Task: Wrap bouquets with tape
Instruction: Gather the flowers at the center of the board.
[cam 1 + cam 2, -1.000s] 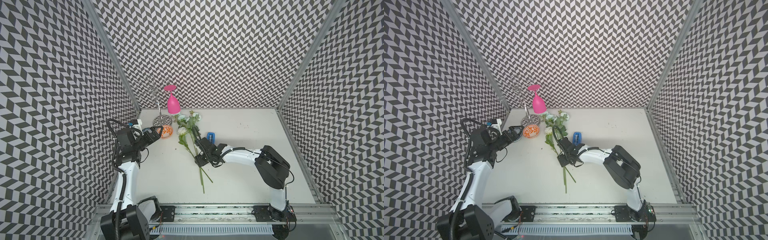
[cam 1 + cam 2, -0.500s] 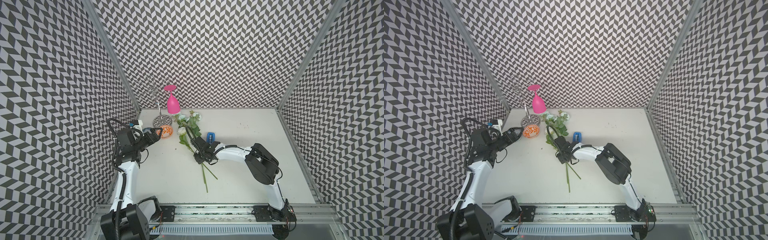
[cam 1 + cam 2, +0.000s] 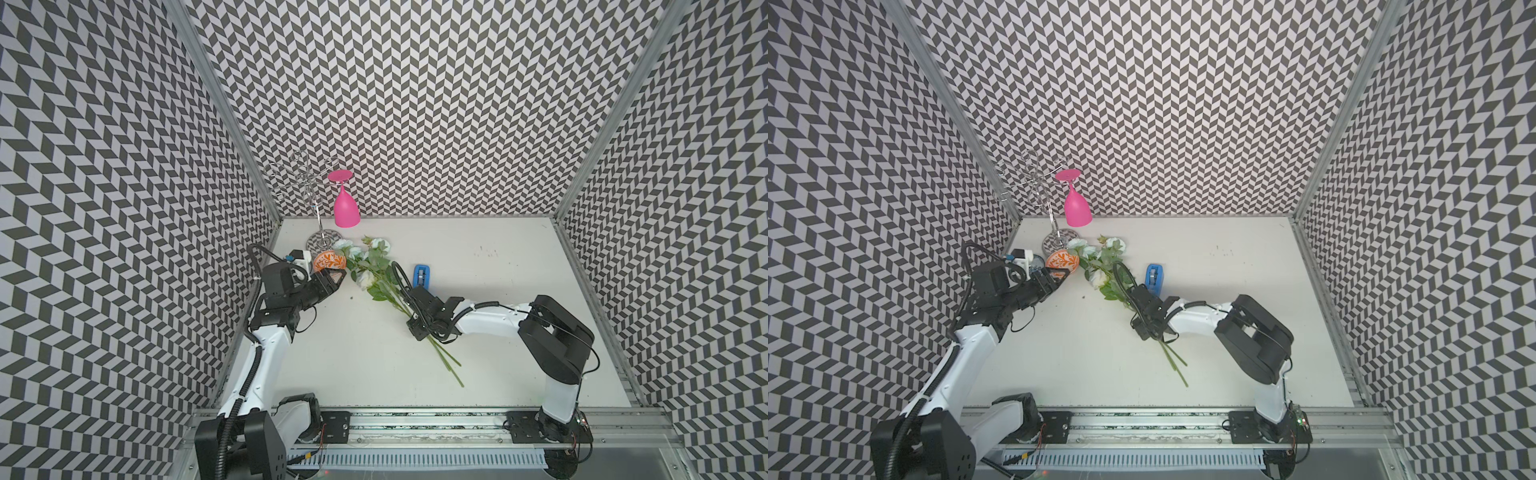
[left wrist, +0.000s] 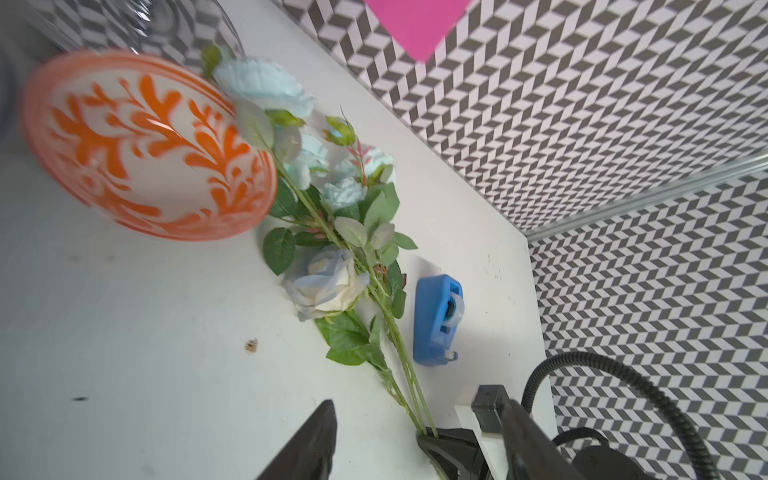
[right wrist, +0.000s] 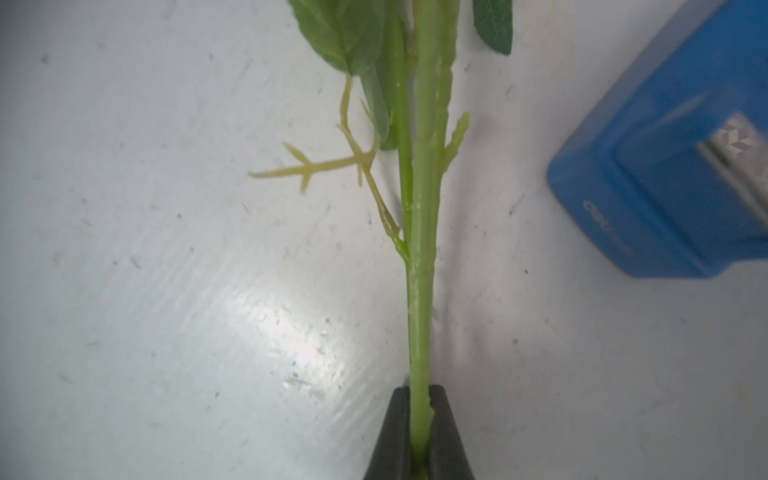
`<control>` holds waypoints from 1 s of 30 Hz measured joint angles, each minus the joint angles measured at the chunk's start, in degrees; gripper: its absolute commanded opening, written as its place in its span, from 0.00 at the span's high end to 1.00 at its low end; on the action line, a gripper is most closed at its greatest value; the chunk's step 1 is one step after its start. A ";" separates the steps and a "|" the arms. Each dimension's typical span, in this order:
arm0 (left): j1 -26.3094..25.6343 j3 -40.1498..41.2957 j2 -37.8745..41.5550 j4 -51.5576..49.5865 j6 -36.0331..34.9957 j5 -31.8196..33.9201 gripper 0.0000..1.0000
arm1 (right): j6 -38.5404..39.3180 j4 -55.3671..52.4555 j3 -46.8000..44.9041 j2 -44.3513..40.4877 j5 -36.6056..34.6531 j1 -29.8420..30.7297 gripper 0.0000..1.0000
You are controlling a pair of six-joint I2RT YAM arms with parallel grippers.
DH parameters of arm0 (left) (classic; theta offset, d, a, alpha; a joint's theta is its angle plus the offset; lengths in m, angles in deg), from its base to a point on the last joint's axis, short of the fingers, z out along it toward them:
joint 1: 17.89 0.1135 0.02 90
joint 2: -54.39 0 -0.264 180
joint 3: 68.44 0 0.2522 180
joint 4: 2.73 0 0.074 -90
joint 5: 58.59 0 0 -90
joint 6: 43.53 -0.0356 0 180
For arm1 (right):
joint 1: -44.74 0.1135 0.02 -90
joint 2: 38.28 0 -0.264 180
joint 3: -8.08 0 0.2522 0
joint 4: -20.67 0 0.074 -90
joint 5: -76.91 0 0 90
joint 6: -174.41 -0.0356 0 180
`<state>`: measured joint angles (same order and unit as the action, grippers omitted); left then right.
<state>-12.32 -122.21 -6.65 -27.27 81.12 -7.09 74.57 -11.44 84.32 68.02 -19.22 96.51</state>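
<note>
Right wrist footage shows the right gripper (image 5: pixel 419 432) pinched shut on the bouquets (image 5: pixel 422 257) at their gathered stems, presumably so they stay bunched for wrapping. The tape (image 3: pixel 422 276) is left on the table (image 3: pixel 498 291) just beside the leaves, within reach. The left gripper (image 3: pixel 332 279) is seen part open and empty near the orange bowl (image 3: pixel 329 262).

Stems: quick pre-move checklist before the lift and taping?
1. Right gripper shut on stems: ok.
2. All stems in the grip: cannot tell; more than one seen between the fingers.
3. Tape free on the table, apart from the stems: ok.
4. Left gripper holding nothing, jaws apart: ok.
5. Blooms clear of the bowl: not ok; one bloom overlaps its rim in the left wrist view.
6. Tape end ready to pull: cannot tell.
</note>
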 measured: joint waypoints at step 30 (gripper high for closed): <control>-38.16 17.49 -5.35 33.35 28.11 19.76 0.16 | 2.12 17.97 -19.30 -17.49 12.07 -4.20 1.00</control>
<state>-50.48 -104.73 -12.00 6.08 109.23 12.67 76.69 6.53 65.02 50.54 -7.16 92.31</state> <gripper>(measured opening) 0.838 0.072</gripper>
